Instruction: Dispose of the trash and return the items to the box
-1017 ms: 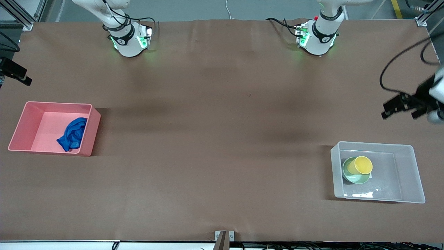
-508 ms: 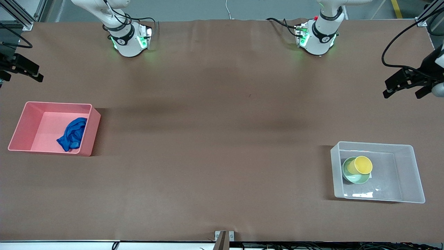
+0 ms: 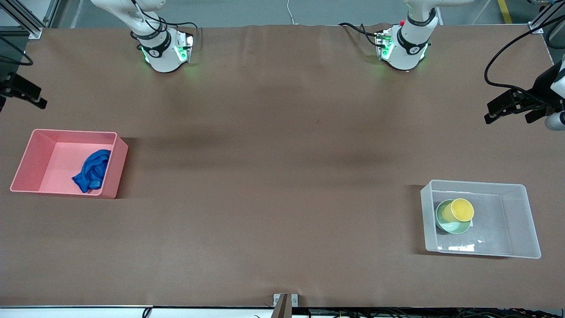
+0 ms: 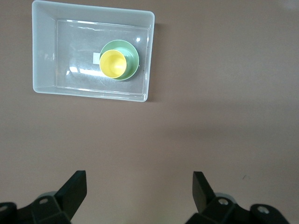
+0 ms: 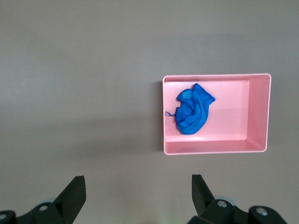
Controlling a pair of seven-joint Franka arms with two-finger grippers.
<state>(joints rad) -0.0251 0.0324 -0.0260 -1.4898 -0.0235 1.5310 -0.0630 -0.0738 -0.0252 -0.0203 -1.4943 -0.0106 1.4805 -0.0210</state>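
Observation:
The blue cloth wad (image 3: 92, 171) lies in the pink bin (image 3: 26, 161) at the right arm's end of the table; it also shows in the right wrist view (image 5: 192, 109). The yellow cup (image 3: 461, 210) sits in the mint-green bowl (image 3: 454, 227) inside the clear box (image 3: 521, 221) at the left arm's end. The left wrist view shows the cup (image 4: 113, 64), bowl (image 4: 132, 50) and box (image 4: 44, 86). My left gripper (image 3: 507, 118) is open and empty, high over bare table, apart from the box. My right gripper (image 3: 22, 102) is open and empty, over the table edge, apart from the bin.
The brown table cover (image 3: 282, 176) stretches between the bin and the box. Both robot bases (image 3: 165, 48) stand along the table's robot side. A small metal bracket (image 3: 285, 300) sits at the table edge nearest the front camera.
My left gripper has risen away from the box toward the robots' side, then held. My right gripper has shifted slightly at the table edge. The cloth, cup and bowl have not moved.

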